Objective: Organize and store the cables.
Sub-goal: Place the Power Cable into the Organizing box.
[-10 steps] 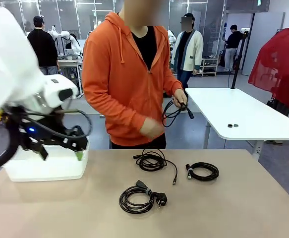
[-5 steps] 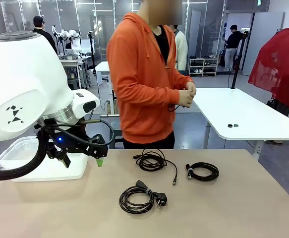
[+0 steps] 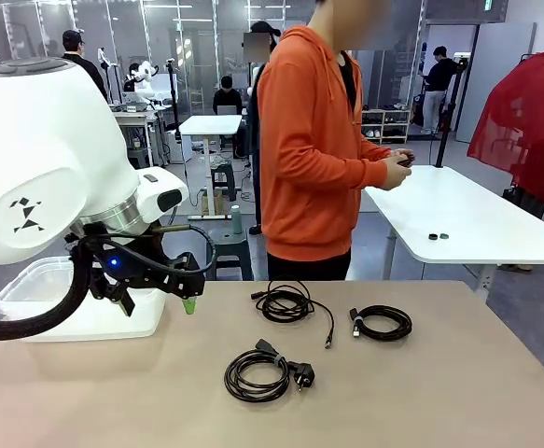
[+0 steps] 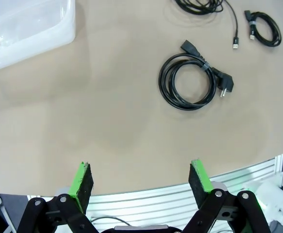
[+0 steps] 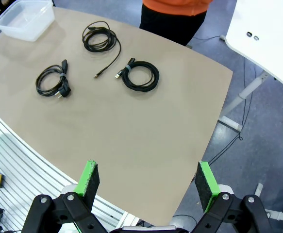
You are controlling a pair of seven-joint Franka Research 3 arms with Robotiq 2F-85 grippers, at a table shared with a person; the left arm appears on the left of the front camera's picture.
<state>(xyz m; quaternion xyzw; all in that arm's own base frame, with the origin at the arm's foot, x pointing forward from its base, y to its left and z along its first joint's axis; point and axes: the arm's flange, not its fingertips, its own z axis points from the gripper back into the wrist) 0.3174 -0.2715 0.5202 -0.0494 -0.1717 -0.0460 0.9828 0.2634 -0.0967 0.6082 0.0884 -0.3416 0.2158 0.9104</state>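
Three cables lie coiled on the tan table [image 3: 458, 392]: one with a power plug [image 3: 258, 373] in front, a loose one [image 3: 285, 301] behind it, and a tight small one [image 3: 382, 322] to the right. My left gripper [image 3: 160, 297] hovers open over the table's left part, beside the box, well left of the coils. In the left wrist view that gripper [image 4: 140, 174] is empty, with the plug cable [image 4: 190, 85] ahead of it. My right gripper [image 5: 147, 175] hangs open and empty high above the table, and the three coils [image 5: 51, 80] [image 5: 100, 38] [image 5: 140, 75] lie far below it.
A clear plastic box [image 3: 29, 289] [image 4: 24, 24] [image 5: 24, 19] stands at the table's far left corner. A person in an orange hoodie [image 3: 318, 149] stands beyond the far edge, turned toward a white table [image 3: 467, 215] at the right, with both hands held together.
My left arm moved a little from over the box toward the table's middle, and is moving now. The person stepped right and turned to the white table. The coils have not moved.
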